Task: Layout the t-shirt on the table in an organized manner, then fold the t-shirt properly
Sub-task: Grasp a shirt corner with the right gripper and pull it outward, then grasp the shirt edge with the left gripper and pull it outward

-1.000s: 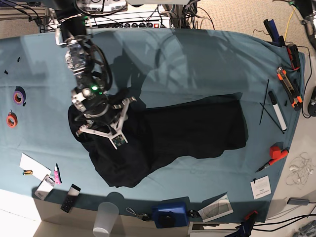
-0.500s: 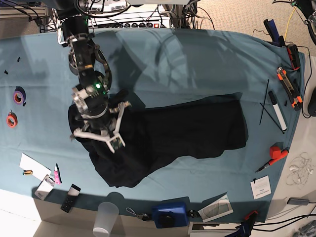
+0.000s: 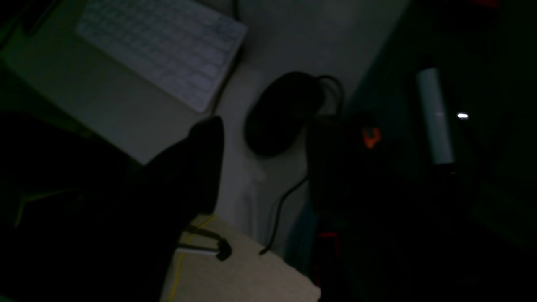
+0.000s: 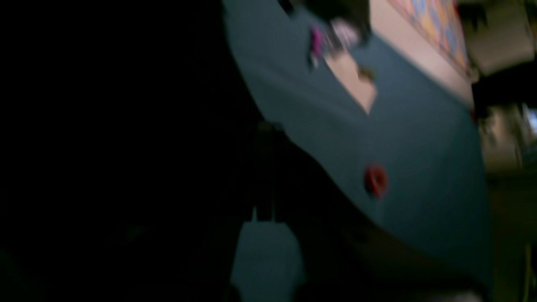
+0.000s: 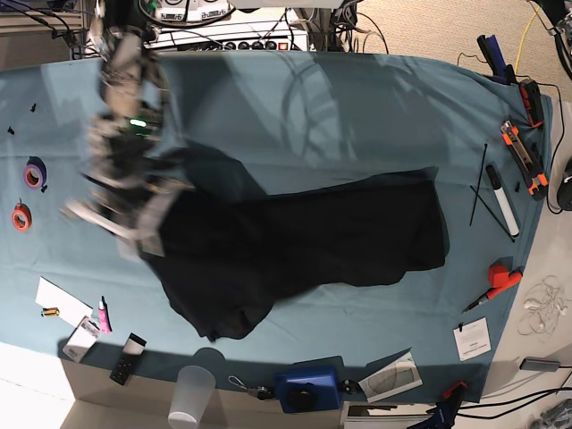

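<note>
The black t-shirt lies crumpled across the middle of the teal table, with one lobe hanging toward the front edge. My right gripper is blurred by motion at the shirt's left end and shut on the cloth there. In the right wrist view, dark t-shirt cloth fills the left side beside the teal table. The left arm is outside the base view. Its wrist view shows two dark fingers, apart, with nothing held between them.
Red tape and purple tape lie at the left edge. A white marker, an orange knife and a red tool are at the right. A cup and a blue device stand in front. A keyboard and a mouse lie off the table.
My right gripper closed on the shirt's left end, then swung left and back, pulling the cloth with it. The shirt's right half has stayed put.
</note>
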Robot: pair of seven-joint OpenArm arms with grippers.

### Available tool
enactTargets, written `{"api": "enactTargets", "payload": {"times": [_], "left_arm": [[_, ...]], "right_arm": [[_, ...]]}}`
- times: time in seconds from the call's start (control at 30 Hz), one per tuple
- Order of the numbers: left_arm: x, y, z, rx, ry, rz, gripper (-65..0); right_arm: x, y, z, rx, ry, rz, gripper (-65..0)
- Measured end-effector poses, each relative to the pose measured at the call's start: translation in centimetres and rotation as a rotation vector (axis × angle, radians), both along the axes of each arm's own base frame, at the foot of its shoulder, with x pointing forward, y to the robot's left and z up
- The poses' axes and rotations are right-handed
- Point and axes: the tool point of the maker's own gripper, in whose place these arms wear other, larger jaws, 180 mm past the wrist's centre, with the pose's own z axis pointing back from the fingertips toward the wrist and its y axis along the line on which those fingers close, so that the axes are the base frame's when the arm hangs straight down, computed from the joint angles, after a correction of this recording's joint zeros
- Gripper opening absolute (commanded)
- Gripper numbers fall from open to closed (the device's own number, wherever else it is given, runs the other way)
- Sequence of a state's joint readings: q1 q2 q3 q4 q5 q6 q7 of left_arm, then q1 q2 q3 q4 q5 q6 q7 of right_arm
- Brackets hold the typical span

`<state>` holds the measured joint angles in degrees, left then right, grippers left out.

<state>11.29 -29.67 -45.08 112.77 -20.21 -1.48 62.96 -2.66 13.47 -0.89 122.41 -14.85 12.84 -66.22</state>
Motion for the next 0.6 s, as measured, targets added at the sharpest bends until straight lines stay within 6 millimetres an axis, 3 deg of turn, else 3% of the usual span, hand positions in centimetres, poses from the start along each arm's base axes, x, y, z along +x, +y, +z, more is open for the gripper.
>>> {"api": "enactTargets", "payload": {"times": [0.13, 0.3, 0.47, 0.6], "left_arm": [[0.3, -0.5, -0.1, -0.018, -0.005, -0.027, -33.0], [2.0, -4.8, -0.3, -0.116, -0.032, -0.274, -33.0], [3.3, -11.5, 1.0, -0.241, -0.129, -0.643, -33.0], [2.6, -17.6, -1.0, -0.346, -0.07, -0.873, -33.0]], "right_arm": [[-1.7, -4.3, 0.2, 0.041, -0.003, -0.116, -65.0], [-3.1, -8.0, 1.0, 0.073, -0.01, -0.186, -65.0], [-3.4, -8.1, 0.8, 0.138, -0.001, -0.18, -65.0], [-3.8, -7.5, -0.1, 0.166, 0.022, -0.156, -65.0]]}}
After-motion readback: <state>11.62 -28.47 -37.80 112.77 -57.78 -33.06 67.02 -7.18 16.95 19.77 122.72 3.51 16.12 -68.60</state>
